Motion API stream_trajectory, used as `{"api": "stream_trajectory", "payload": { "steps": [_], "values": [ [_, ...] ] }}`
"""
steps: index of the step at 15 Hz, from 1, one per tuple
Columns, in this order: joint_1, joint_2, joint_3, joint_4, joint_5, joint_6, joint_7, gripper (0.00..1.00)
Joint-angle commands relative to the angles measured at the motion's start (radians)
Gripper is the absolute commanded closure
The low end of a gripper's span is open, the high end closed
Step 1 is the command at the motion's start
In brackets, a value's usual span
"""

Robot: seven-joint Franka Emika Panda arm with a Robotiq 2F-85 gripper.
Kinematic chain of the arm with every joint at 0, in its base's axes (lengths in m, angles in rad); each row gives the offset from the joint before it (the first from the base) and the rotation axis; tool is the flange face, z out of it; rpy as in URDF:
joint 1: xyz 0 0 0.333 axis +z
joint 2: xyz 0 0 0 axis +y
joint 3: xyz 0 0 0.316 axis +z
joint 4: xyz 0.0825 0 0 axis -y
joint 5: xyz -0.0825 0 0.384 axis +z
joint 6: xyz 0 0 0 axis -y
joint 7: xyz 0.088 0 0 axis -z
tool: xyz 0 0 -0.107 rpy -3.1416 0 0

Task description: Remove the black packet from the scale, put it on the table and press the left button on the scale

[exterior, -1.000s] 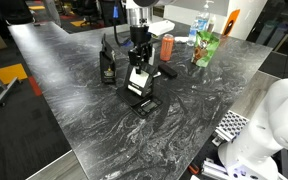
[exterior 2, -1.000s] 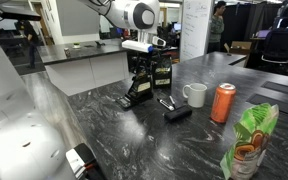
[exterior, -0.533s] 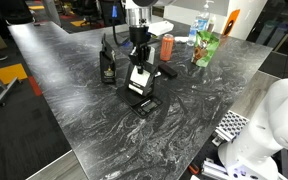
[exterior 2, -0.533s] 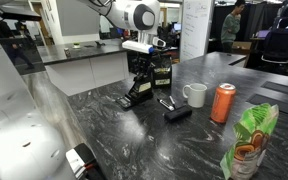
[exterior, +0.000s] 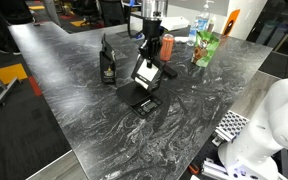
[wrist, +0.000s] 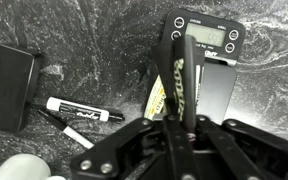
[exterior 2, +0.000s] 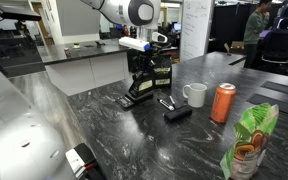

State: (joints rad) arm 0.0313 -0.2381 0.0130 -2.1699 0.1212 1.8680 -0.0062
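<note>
Hand (wrist: 181,118) pinched shut on the top edge of the black packet (wrist: 176,80). Packet is still at the scale (wrist: 209,45), barely raised if at all. Judged light, limp, slick: top-seam grip suits, may swing. Surface (wrist: 94,40) beneath.

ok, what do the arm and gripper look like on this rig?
The arm has glossy white rounded links, with a dark grey round cap at one joint. The gripper is matte black, with angular linkage bars converging to slim jaws, below a white wrist block. A dark cable near the wrist and a blue marking on the wrist block can be made out.
</note>
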Motion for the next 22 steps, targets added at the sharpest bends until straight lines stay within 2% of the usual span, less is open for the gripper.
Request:
{"api": "stream_trajectory", "payload": {
  "steps": [1,5,9,12,17,18,19,22],
  "values": [
    [-0.030,-0.131,-0.011,-0.129,-0.009,0.022,0.087,0.99],
    [-0.067,-0.196,0.010,-0.176,-0.092,-0.044,0.239,0.99],
    [-0.090,-0.202,0.033,-0.161,-0.197,-0.187,0.377,0.99],
    [-0.087,-0.179,0.021,-0.154,-0.208,-0.238,0.374,0.99],
    [-0.110,-0.123,0.004,-0.161,-0.303,-0.194,0.360,0.99],
    [-0.112,-0.110,-0.001,-0.157,-0.312,-0.193,0.358,0.69],
    [-0.113,-0.100,-0.004,-0.154,-0.321,-0.195,0.354,0.68],
    [-0.095,-0.086,-0.009,-0.139,-0.292,-0.211,0.321,0.47]
  ]
}}
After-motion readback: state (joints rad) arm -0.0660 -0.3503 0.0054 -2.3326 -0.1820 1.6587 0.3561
